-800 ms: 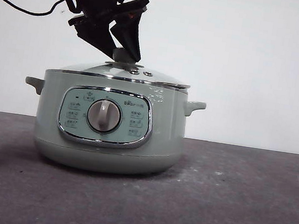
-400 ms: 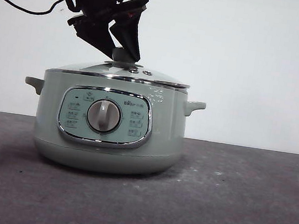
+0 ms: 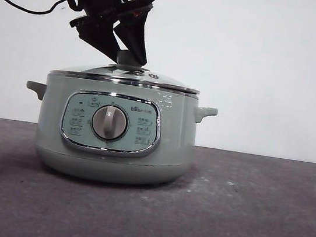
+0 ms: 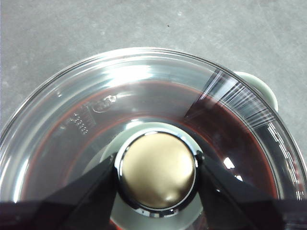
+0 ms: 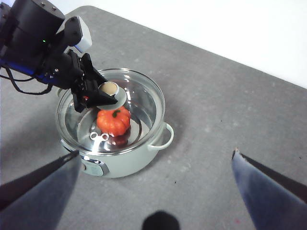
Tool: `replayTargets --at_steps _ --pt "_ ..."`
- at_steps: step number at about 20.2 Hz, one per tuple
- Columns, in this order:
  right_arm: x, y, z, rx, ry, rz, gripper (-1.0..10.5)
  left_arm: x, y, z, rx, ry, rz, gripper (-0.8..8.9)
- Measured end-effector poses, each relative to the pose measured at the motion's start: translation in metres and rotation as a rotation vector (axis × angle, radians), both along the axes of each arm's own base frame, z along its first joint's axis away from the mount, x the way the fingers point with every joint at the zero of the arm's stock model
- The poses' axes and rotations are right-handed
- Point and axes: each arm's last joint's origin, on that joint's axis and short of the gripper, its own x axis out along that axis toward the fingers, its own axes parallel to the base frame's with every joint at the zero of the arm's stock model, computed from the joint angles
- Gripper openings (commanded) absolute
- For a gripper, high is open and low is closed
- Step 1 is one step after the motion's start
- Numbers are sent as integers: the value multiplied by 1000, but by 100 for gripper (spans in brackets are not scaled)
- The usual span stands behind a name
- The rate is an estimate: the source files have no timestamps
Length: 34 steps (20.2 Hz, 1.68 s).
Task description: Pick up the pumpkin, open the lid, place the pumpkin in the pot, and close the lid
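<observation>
- Grey matte table (image 3: 249,225) below a plain white wall (image 3: 271,64); the pot stands on the table.
- Pot (image 3: 116,133): large, pale sage-green body, 2 small side handles, chrome-framed control panel with 1 central dial.
- Lid (image 3: 125,76): round clear glass with a shiny steel rim, seated level on the pot rim. Its knob (image 4: 157,171) is sage-green with a chrome-ringed cap.
- Left gripper (image 3: 125,52): reaches down from the upper left, its 2 black jaws pinching the knob from opposite sides.
- Right gripper (image 5: 153,163): raised well above the table, clear of the pot, jaws spread wide and holding nothing.
- Pumpkin (image 5: 113,120): small, orange-red, ribbed, green stem; it sits inside the pot, visible through the glass.
</observation>
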Motion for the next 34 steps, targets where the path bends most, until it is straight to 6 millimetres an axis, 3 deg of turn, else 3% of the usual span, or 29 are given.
replayTargets --at_steps 1,3,4,13,16,18,20,21,22,24,26,30,34 --pt "0 0 -1 -7 9 0 626 0 0 0 1 1 0 141" --pt "-1 -1 -2 -19 23 0 626 0 0 0 1 0 0 530" --pt "-2 -1 -3 -26 32 0 626 0 0 0 2 2 0 623" --pt "-7 -1 -10 -23 135 94 626 -15 6 5 44 66 -28 629" --pt "-9 -2 -12 -33 169 106 626 -35 16 17 64 108 -29 628" --pt "-9 -1 -13 -15 189 143 615 -57 27 36 60 109 -33 625" --pt "-11 1 -13 24 223 215 496 -81 40 54 58 110 -35 612" --pt "-12 2 -13 43 239 250 444 -93 46 62 50 110 -41 527" --pt "-12 3 -13 54 249 271 388 -105 51 69 40 112 -50 382" --pt "-12 4 -13 67 260 294 212 -128 62 83 -1 103 -82 10" --pt "-12 4 -13 69 262 297 -22 -149 72 95 -38 77 -101 -6" --pt "-12 4 -13 68 262 295 2 -174 84 108 -69 25 -105 -4" --pt "-12 4 -13 73 266 289 1 -178 86 110 -75 15 -104 -4"
